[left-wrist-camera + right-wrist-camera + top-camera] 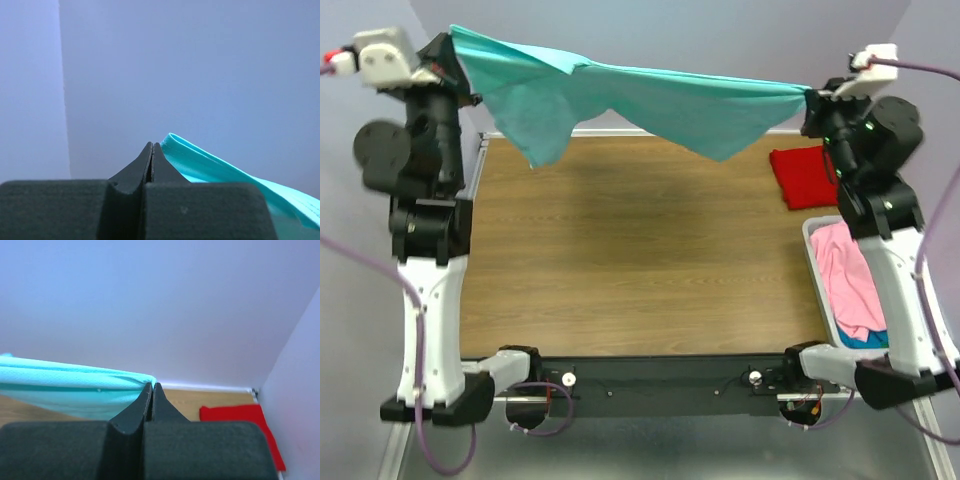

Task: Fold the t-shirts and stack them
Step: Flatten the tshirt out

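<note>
Soft aqua-teal cloth t-shirt (650, 100) hangs stretched above the brown wooden surface (640, 260), not touching it. Left tool (152, 152) and right tool (152, 392) each clamp an opposite edge (jaws pressed together). Recommendation: lower both evenly under tension, so the cloth lands flat, unwrinkled.

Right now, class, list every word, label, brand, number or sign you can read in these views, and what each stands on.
None: no word, label, brand, number or sign is readable in any view.
The aqua-teal t-shirt, the red t-shirt and the pink t-shirt are plain cloth; the white basket shows no marking.
</note>
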Controlling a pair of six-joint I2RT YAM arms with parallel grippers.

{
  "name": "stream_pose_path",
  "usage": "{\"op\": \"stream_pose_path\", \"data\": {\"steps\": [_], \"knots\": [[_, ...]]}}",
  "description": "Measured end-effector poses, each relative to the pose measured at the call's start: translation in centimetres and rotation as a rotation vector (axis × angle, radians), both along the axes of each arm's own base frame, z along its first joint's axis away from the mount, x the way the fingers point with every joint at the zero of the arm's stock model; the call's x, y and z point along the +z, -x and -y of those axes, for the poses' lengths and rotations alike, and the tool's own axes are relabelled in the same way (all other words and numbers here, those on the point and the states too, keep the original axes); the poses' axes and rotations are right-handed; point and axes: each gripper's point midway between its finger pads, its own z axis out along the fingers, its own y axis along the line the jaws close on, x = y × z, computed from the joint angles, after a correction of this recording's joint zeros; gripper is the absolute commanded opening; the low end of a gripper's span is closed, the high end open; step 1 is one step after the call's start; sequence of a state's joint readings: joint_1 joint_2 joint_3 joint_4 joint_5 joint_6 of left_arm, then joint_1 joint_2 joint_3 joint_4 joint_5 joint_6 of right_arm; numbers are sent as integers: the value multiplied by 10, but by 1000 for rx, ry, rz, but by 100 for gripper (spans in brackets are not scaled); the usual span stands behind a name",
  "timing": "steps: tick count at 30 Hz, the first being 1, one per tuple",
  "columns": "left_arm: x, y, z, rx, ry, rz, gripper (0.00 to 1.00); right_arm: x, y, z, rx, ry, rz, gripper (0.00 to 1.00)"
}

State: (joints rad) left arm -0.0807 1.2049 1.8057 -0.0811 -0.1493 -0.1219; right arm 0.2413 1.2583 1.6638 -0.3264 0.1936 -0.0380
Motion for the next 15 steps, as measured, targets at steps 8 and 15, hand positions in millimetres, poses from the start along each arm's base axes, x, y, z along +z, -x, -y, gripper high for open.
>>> {"op": "stream_pose_path", "data": {"steps": [8, 15], "knots": [[17, 103, -11, 34, -40, 141, 0, 26, 103, -4, 164, 41, 163, 6], [22, 122, -14, 64, -83, 170, 0, 23, 128, -9, 227, 66, 185, 6]]}}
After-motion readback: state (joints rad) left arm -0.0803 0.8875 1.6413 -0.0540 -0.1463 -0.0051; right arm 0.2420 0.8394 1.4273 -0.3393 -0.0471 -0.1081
